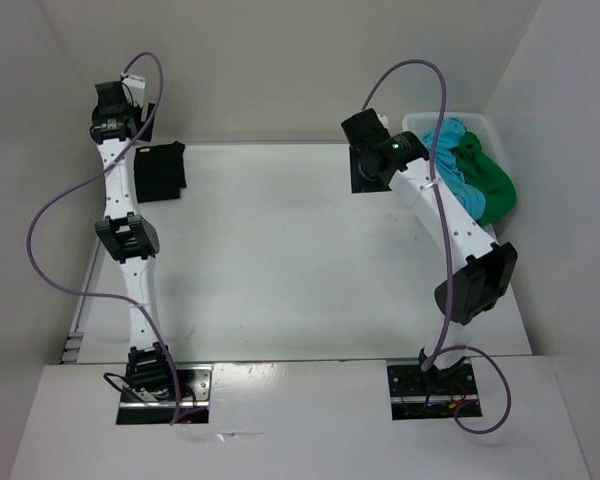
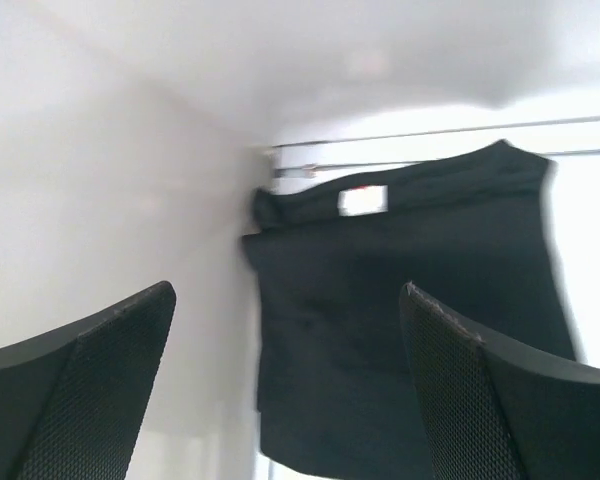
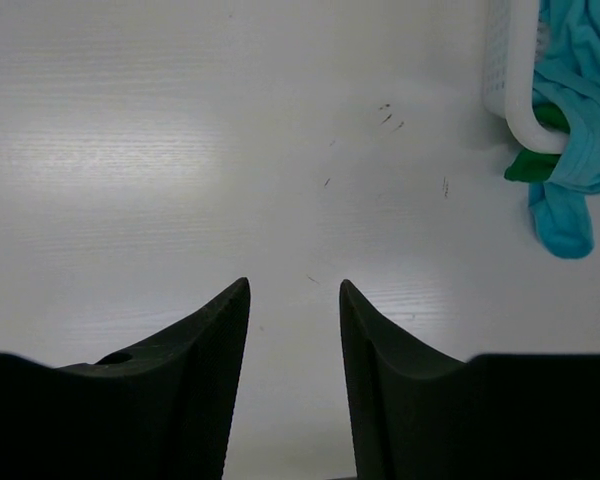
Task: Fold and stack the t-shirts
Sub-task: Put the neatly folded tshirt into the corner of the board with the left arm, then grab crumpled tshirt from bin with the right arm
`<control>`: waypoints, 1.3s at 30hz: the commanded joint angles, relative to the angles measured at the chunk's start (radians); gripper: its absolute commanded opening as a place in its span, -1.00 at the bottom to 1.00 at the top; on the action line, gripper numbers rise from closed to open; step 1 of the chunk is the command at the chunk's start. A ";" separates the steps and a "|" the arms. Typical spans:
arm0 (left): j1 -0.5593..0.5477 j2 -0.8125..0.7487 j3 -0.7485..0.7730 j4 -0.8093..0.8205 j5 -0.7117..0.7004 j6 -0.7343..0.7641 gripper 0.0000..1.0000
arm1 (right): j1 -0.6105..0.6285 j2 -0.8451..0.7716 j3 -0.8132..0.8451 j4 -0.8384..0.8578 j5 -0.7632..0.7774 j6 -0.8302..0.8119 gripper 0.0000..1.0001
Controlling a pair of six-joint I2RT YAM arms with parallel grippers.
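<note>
Left end effector (image 2: pixel 285 290): spread wide, empty, near folded black t-shirt (image 2: pixel 410 270), set in far-left corner of worktop (image 1: pixel 280 260), presumably as stack base. Right end effector (image 3: pixel 293 283): narrowly parted, empty, beside basket (image 3: pixel 520 90) holding turquoise t-shirt (image 3: pixel 580 60) and green t-shirt (image 1: pixel 492 185), both unfolded.

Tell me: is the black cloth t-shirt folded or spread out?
Folded. The black cloth t-shirt lies as a compact rectangle with no sleeves sticking out.

Robot lab cell: white enclosure walls (image 1: pixel 280 60), white table (image 1: pixel 280 260), bolted arm bases (image 1: pixel 432 385), purple cabling (image 1: pixel 30 240)
</note>
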 commanded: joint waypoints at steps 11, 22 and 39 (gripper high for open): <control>-0.166 -0.477 -0.181 -0.466 0.698 0.032 0.98 | -0.244 -0.108 0.105 -0.004 0.243 0.093 0.63; -0.447 -0.945 -1.261 -0.141 0.657 -0.023 0.98 | -0.641 0.282 0.349 0.005 -0.039 0.068 0.65; -0.447 -0.928 -1.434 -0.092 0.667 -0.042 0.98 | -0.770 0.386 0.211 0.040 -0.177 0.039 0.18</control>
